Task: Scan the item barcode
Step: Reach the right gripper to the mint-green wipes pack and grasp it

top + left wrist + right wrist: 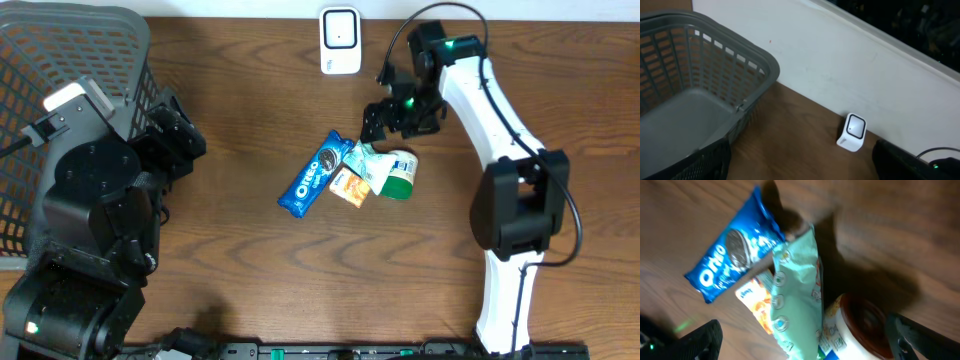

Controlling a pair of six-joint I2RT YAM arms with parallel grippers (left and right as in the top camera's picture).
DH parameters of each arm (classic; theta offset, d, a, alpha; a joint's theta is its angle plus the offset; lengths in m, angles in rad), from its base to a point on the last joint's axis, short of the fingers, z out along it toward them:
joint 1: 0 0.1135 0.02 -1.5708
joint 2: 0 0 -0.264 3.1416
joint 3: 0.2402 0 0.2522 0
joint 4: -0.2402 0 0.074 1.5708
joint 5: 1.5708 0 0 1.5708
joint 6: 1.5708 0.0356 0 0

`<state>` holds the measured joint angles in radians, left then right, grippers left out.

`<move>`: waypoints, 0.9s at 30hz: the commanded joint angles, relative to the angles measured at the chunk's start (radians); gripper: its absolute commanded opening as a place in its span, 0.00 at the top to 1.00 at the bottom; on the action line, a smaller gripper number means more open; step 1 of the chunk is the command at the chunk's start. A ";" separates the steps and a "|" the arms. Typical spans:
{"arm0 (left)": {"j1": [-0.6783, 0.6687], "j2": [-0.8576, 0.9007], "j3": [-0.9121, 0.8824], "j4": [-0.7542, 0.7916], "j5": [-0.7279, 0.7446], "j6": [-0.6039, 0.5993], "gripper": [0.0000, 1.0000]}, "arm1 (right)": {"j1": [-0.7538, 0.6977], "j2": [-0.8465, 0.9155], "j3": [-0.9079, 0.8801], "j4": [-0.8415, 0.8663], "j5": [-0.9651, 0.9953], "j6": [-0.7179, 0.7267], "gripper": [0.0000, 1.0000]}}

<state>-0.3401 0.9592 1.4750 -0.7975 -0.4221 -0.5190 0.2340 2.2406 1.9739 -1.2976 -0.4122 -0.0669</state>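
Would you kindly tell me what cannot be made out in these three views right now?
- Barcodes on the Oreo pack, green pouch and cup: right wrist view blurred, overhead too small.
- Orange packet: partly under the pouch.
- Cup's label: cut off by the right wrist view's bottom edge.
- Basket floor: partly behind the left arm overhead, cropped in left wrist view.

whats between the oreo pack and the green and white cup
A pale green pouch and an orange packet lie between the Oreo pack and the cup, seen clearest overhead.
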 commanded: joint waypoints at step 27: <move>0.004 -0.004 0.003 -0.100 -0.017 0.014 0.09 | 0.037 0.216 0.019 -0.106 -0.077 -0.185 0.25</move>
<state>-0.3405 0.9592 1.4750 -0.8925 -0.4252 -0.5190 0.2504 2.4115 1.9785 -1.3937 -0.4870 -0.2279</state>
